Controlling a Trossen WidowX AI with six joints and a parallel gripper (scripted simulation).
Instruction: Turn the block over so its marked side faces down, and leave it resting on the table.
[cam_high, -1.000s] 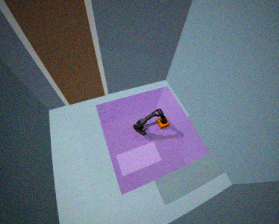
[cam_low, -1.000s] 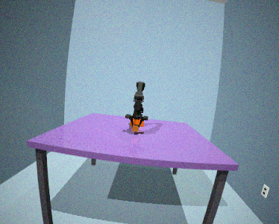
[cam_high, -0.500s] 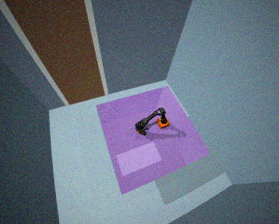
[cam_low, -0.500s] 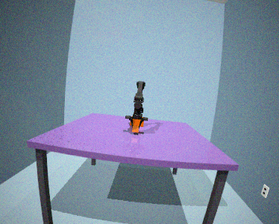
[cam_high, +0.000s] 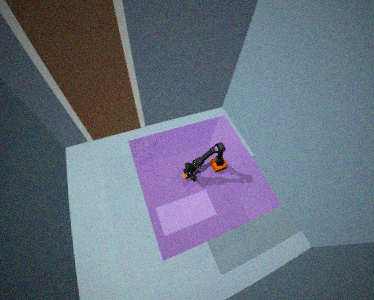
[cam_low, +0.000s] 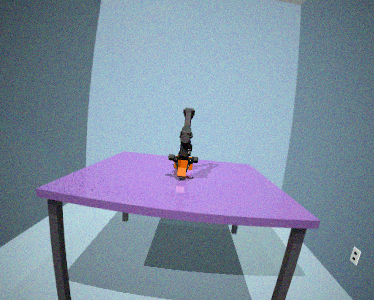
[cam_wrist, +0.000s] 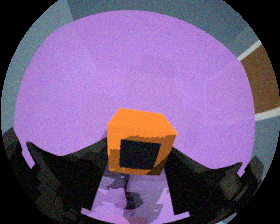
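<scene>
An orange block (cam_high: 185, 176) (cam_low: 182, 171) (cam_wrist: 142, 124) has a dark square on one side. In the wrist view that marked side faces the camera, below the plain orange side. My gripper (cam_high: 190, 172) (cam_low: 183, 160) (cam_wrist: 138, 144) is shut on the block, with one dark finger at its left and one at its right. The block is low over the purple table (cam_high: 240, 195) (cam_low: 100, 185) (cam_wrist: 135, 45). The frames do not clearly show whether it touches the table. The side turned away from the wrist camera is hidden.
The arm's orange base (cam_high: 219, 165) stands on the table behind the gripper. A bright patch of light (cam_high: 186, 212) lies on the table in the top view. The table's front edge (cam_low: 175, 215) runs across the exterior view.
</scene>
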